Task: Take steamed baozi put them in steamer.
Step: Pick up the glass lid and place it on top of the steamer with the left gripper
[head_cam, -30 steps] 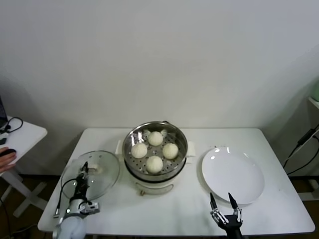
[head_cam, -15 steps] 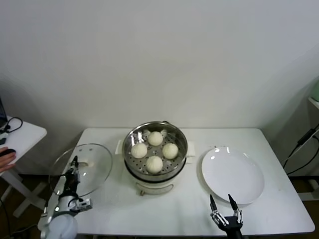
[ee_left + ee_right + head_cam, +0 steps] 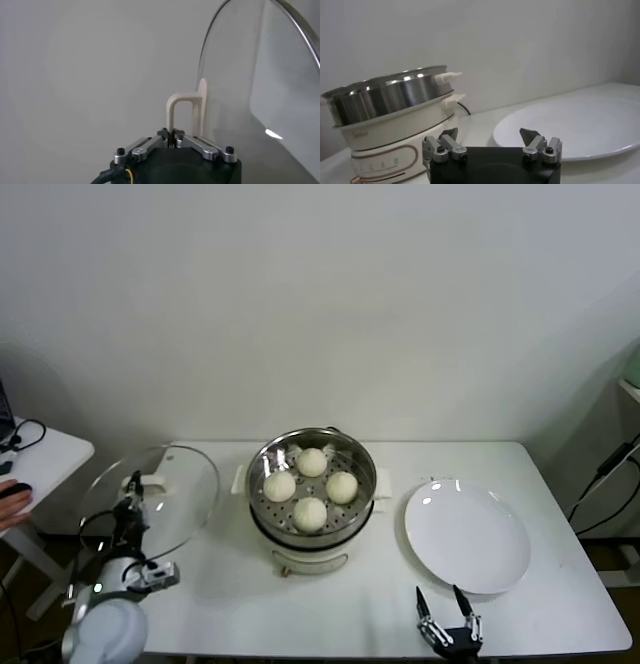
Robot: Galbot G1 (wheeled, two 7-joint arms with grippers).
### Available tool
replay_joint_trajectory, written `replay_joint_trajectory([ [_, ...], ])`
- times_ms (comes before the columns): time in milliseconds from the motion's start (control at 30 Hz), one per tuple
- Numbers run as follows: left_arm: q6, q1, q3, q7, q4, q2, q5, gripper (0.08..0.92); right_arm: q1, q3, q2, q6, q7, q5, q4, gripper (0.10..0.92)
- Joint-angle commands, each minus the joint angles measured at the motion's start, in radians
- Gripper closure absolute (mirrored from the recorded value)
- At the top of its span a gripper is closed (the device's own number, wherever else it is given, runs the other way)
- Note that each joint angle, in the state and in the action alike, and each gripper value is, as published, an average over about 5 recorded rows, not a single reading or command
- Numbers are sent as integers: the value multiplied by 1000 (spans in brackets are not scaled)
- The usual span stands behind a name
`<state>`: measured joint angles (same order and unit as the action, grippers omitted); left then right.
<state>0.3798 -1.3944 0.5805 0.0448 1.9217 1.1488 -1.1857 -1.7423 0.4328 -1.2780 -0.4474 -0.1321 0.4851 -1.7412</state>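
Holding the glass lid [image 3: 150, 499] up in the air, the left gripper [image 3: 131, 496] was over the left end of the table [image 3: 380, 604]. Its fingers were pinched tight on the lid's white handle [image 3: 186, 114]. The lid was tipped up on its side.

Next to it, in the middle of the table, sat the steamer [image 3: 312, 502]. All four steamed baozi [image 3: 311, 487] lay inside on the tray with holes, close together. So I think the bun part of the job was done.

The buns looked soft and light. I think they would squash if pinched hard. A gripper should hold one gently around its round sides. They could be a bit sticky too.

The lid looked hard and smooth, and glass can break. The handle was the best place to hold it.

To the right of the steamer lay the white plate [image 3: 467, 536], with nothing on it. Near the front edge of the table, just in front of the plate, the right gripper [image 3: 449, 616] waited. Its fingers were spread wide and held nothing.

A second before, the lid was lower and lay flatter, close to the steamer's left side. Now it was higher, more tipped, and farther left. The left gripper had gone up with it. The right gripper had hardly moved. The buns and the plate had stayed put.
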Motion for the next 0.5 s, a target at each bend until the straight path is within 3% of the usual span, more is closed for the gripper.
replay_joint_trajectory([
  [33, 187, 42, -96, -173, 205, -65, 9, 862, 1, -2, 0, 12, 7, -27, 8, 203],
  [200, 236, 111, -173, -252, 235, -80, -24, 862, 4, -5, -4, 17, 13, -40, 11, 203],
  [500, 281, 181, -339, -312, 262, -80, -71, 862, 4, -5, -11, 24, 24, -55, 12, 203],
])
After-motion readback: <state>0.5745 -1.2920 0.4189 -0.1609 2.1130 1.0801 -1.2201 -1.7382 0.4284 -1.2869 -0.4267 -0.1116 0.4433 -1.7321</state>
